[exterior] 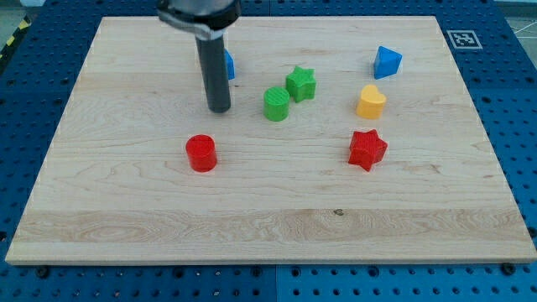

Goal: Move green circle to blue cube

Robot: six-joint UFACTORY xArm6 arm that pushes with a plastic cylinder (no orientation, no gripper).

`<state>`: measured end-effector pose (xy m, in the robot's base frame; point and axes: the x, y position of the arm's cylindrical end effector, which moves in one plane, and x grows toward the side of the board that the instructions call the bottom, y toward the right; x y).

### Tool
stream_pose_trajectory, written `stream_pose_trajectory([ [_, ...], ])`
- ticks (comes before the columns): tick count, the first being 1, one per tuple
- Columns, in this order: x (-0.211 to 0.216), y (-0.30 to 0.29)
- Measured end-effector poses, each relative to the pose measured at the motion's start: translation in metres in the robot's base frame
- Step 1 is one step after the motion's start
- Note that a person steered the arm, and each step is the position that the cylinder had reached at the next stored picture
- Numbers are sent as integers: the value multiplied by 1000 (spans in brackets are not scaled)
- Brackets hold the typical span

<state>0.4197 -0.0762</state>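
While my tip (219, 108) stands left of the green plastic circle (276, 104), no hand exists; pushing rightward drives it from the half-hidden blue cube (228, 65).

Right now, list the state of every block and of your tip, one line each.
My tip: on the board, left of the green circle, apart from it.
Green circle: upright, touching or nearly touching the green star.
Green star: flat, upper right of the circle.
Blue cube: mostly hidden behind the rod.
Blue triangular block: alone.
Yellow heart: alone.
Red star: alone.
Red circle: alone.
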Motion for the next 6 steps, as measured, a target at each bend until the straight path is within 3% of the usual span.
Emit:
stream_pose_trajectory([
  [2, 73, 69],
  [3, 78, 128],
  [4, 56, 161],
  [6, 31, 158],
])
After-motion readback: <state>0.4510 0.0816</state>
